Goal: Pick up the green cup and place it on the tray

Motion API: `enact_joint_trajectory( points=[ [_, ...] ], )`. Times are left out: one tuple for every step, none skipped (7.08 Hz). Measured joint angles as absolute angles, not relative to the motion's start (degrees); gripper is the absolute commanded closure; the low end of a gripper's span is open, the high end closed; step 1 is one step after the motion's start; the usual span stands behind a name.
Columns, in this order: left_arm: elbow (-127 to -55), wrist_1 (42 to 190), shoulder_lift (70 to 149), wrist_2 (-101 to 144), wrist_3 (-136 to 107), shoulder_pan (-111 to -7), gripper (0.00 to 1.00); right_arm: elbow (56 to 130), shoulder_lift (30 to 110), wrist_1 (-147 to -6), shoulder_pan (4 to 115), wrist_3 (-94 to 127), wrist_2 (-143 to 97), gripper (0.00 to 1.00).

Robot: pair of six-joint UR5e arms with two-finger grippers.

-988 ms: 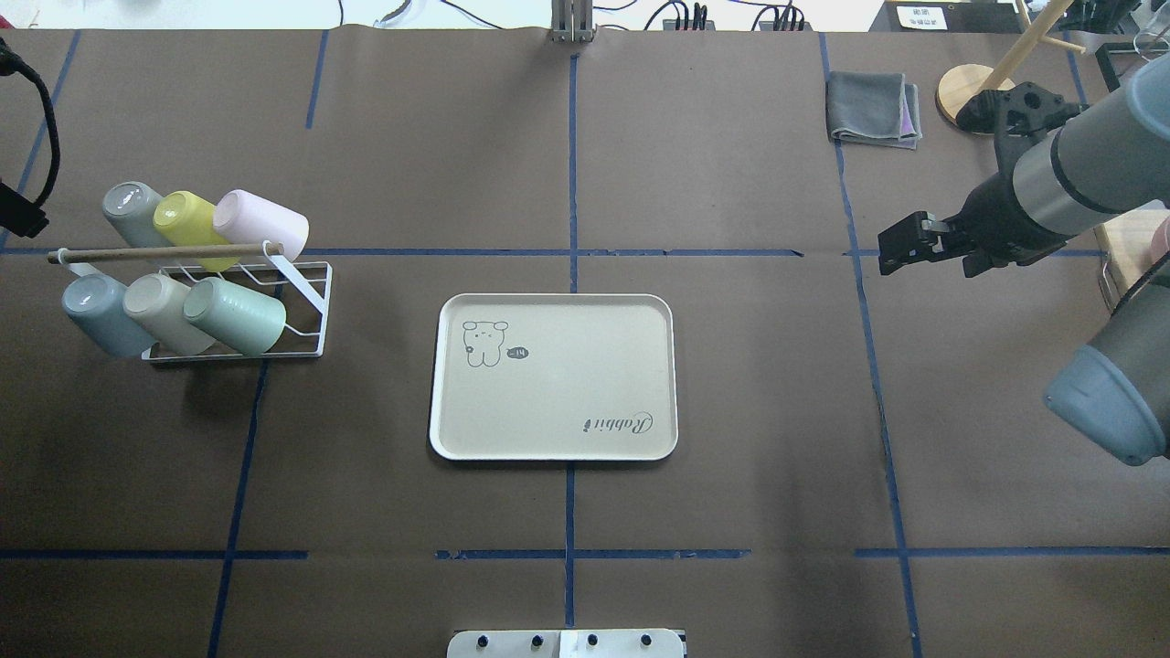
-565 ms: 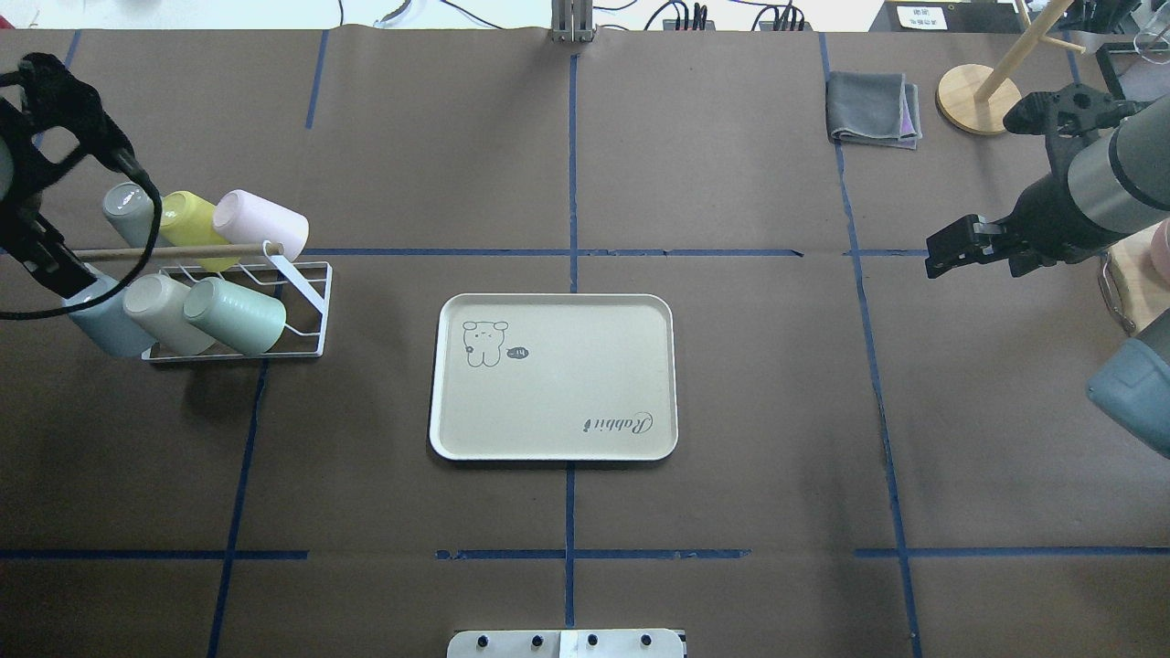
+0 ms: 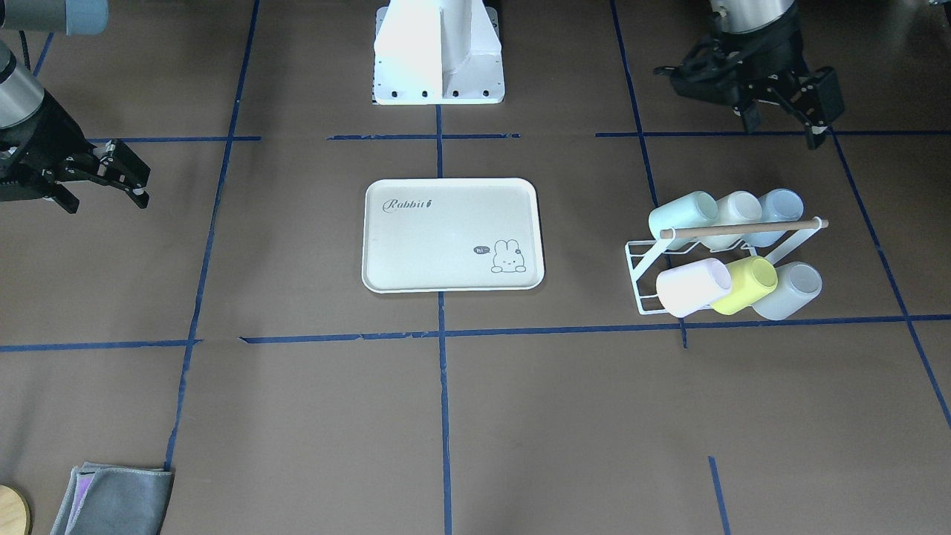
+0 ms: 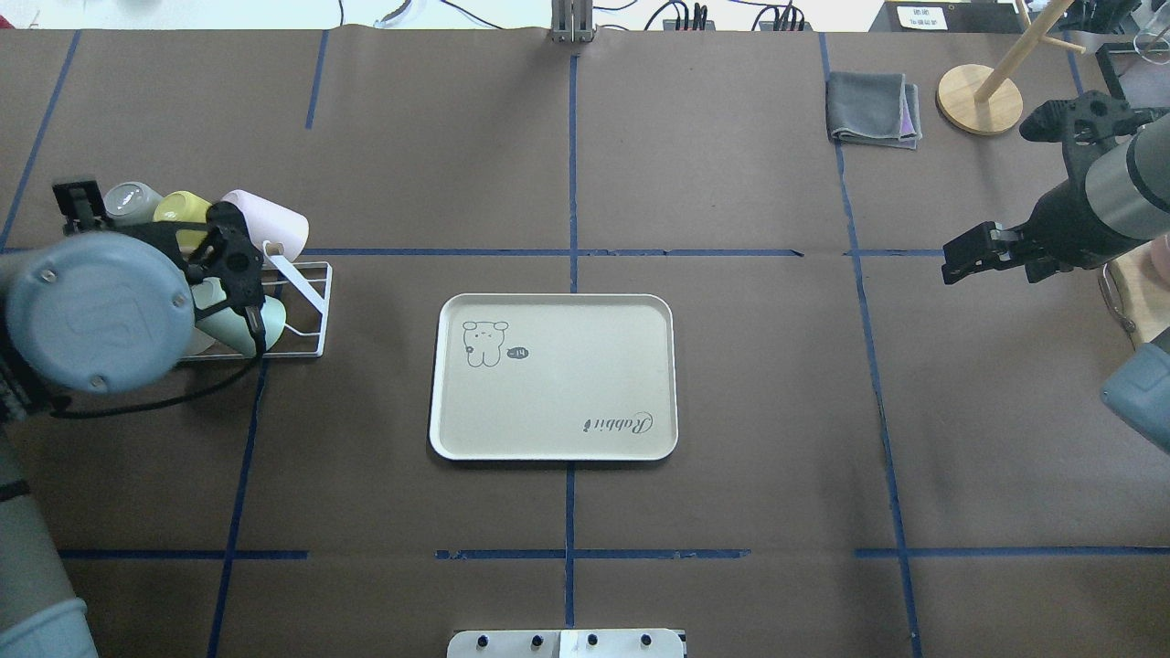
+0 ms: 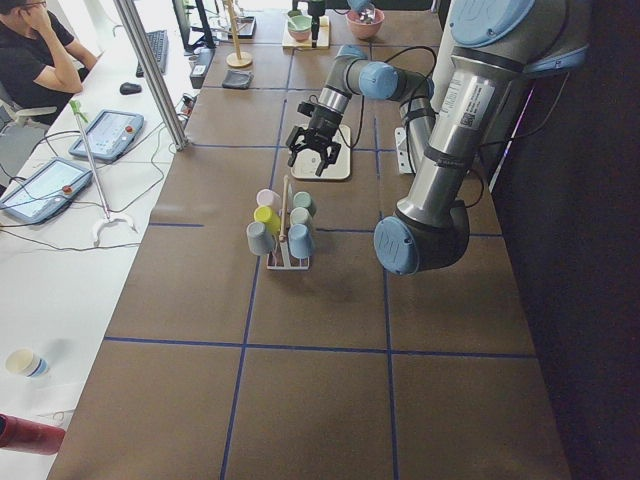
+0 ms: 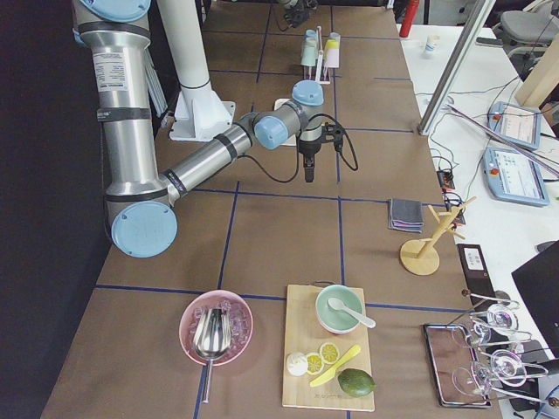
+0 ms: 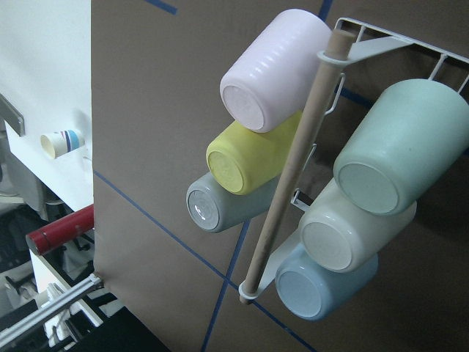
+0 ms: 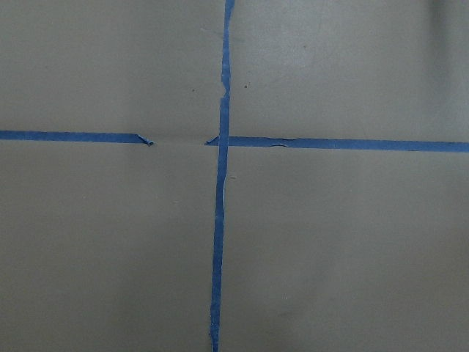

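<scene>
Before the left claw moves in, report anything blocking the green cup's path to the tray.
Nothing visible lies between the green cup and the tray, only bare table. The cup sits at the tray-side end of the rack, with a cream cup beside it and the wooden rod alongside.

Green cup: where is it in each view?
Front-facing: green cup, rack's upper-left.
Overhead: cup at left, half hidden by left arm.
Exterior left: cup mid-frame, rack's upper-right.
Exterior right: cup top centre, rack's lower-left.
Left wrist: cup at right.
Right wrist: not in view.
Shared landmark: rack's wooden rod.
</scene>
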State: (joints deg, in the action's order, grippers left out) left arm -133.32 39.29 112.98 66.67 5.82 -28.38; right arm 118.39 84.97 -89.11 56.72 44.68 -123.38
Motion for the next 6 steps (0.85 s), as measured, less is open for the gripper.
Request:
enact_joint_trajectory(
  points=[
    [-133.1, 35.9, 113.2, 61.1, 8.1, -23.7, 0.01, 118.5, 85.1, -89.0, 56.8, 44.7, -123.7, 0.00],
    [-132.9, 33.9, 113.4, 57.1, 10.2, -20.5, 0.01, 118.5, 85.1, -89.0, 56.9, 44.7, -124.0, 0.00],
    [-132.7, 33.0, 113.6, 54.6, 11.5, -18.1, 0.01, 118.4, 85.2, -89.0, 57.0, 44.7, -124.3, 0.00],
    [-132.0, 32.6, 113.6, 52.8, 12.4, -16.2, 0.01, 118.3, 85.2, -89.0, 57.1, 44.7, -124.4, 0.00],
    [-130.0, 32.1, 113.7, 50.0, 13.9, -14.0, 0.01, 118.1, 85.2, -89.0, 57.1, 44.7, -124.4, 0.00],
    [-127.3, 31.8, 113.8, 47.2, 15.8, -12.1, 0.01, 118.0, 85.2, -89.0, 57.1, 44.7, -124.4, 0.00]
  ],
)
